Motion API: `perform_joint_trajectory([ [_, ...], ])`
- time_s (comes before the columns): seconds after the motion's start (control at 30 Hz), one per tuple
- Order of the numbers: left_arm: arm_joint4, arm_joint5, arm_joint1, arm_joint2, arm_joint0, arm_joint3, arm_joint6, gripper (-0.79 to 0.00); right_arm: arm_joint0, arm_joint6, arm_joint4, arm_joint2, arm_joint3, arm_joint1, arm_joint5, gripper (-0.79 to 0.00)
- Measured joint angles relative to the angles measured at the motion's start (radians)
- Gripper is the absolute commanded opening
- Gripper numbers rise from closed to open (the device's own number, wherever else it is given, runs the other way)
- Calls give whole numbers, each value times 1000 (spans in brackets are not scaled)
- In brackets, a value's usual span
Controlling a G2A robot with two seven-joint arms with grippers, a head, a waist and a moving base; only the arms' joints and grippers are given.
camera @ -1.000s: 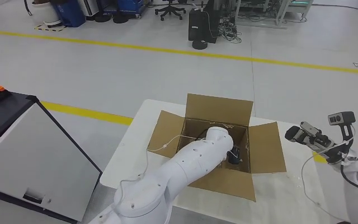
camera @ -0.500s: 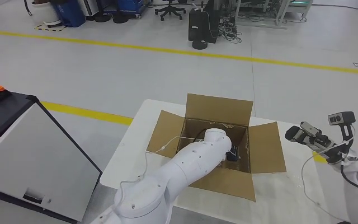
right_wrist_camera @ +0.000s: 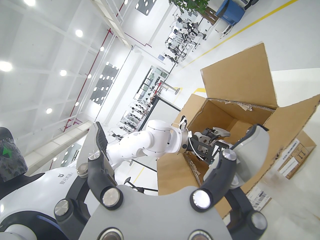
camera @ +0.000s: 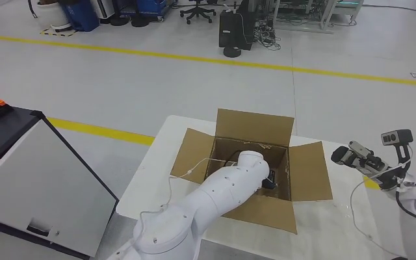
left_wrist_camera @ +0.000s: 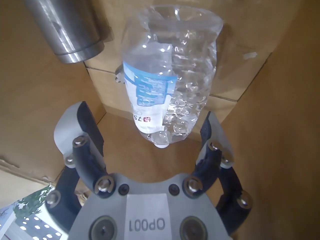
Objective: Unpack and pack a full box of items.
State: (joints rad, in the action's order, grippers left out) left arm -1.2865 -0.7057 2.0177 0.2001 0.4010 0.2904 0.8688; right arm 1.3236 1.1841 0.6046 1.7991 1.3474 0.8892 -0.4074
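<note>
An open cardboard box stands on the white table, flaps spread. My left arm goes down into it. Inside lies a crumpled clear plastic bottle with a blue-and-white label, its cap end toward my left gripper. That gripper is open, one finger on each side of the bottle's cap end, and they do not touch it. A steel cylinder rests against the box wall beside the bottle. My right gripper hangs open with nothing in it past the box's right flap, also seen in the right wrist view.
A grey-and-black cabinet stands off the table's left side. The box walls close in around the left gripper. Bare tabletop lies in front of and to the right of the box.
The left arm's wrist has shifted slightly to the left inside the box. The right arm has not moved.
</note>
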Motion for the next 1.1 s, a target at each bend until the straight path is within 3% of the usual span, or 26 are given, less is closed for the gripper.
perform_joint_trajectory([
  [0.27,-16,-15,1,12,6,9,-24,-9,0,0,0,0,0,0,0,0],
  [0.4,-18,-24,2,20,11,3,-42,-311,0,0,0,0,0,0,0,0],
  [0.5,-24,-34,2,24,15,-3,-44,-619,0,0,0,0,0,0,0,0],
  [0.53,-25,-37,2,25,17,-5,-42,-785,0,0,0,0,0,0,0,0],
  [1.1,-27,-11,3,31,12,-11,-24,-785,0,0,0,0,0,0,0,0],
])
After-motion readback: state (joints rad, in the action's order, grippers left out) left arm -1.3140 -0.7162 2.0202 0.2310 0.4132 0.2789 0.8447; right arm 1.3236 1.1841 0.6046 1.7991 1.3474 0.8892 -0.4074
